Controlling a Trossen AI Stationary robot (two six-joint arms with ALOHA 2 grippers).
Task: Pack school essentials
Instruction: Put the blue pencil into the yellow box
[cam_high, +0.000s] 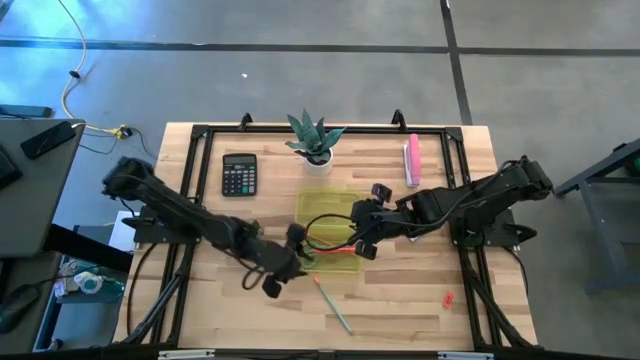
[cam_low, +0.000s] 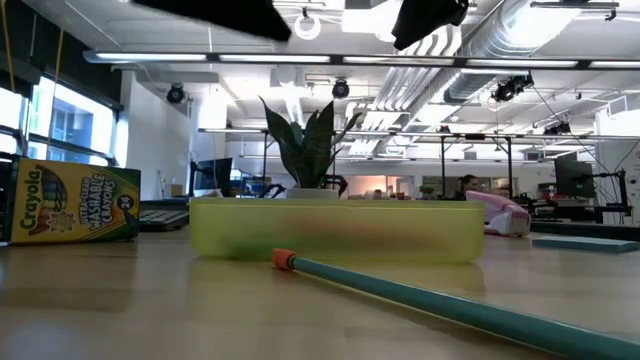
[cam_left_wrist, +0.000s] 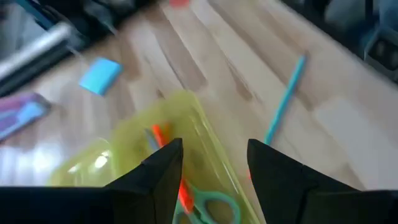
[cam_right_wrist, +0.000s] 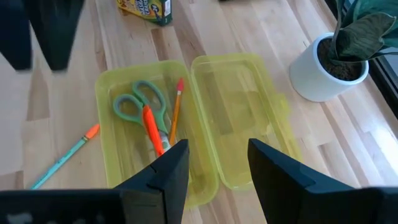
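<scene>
Translucent yellow-green plastic case (cam_right_wrist: 155, 134) lies open on the pale wooden table (cam_high: 400, 300), its hinged lid (cam_right_wrist: 239, 115) flat beside the tray. Inside the tray: green-handled scissors (cam_right_wrist: 138, 102) with rounded loops, a glossy orange pen (cam_right_wrist: 151, 127) and a thin wooden pencil (cam_right_wrist: 175, 109) with a red tip.

The left gripper (cam_left_wrist: 211, 165) hangs well above the tray's near edge, dark angular fingers spread apart and holding nothing; its arm stretches in from the table's left side. Just beyond it on the bare wood lies a slim teal pen (cam_left_wrist: 283, 102) with an orange cap, outside the case.

The right gripper (cam_right_wrist: 214, 165) hovers over the seam between tray and lid, fingers parted, nothing between them, arm reaching in from the right.

The boxy crayon box (cam_right_wrist: 146, 9) stands left of the tray; a small red piece (cam_high: 448, 298) lies well off toward the table's right front.
</scene>
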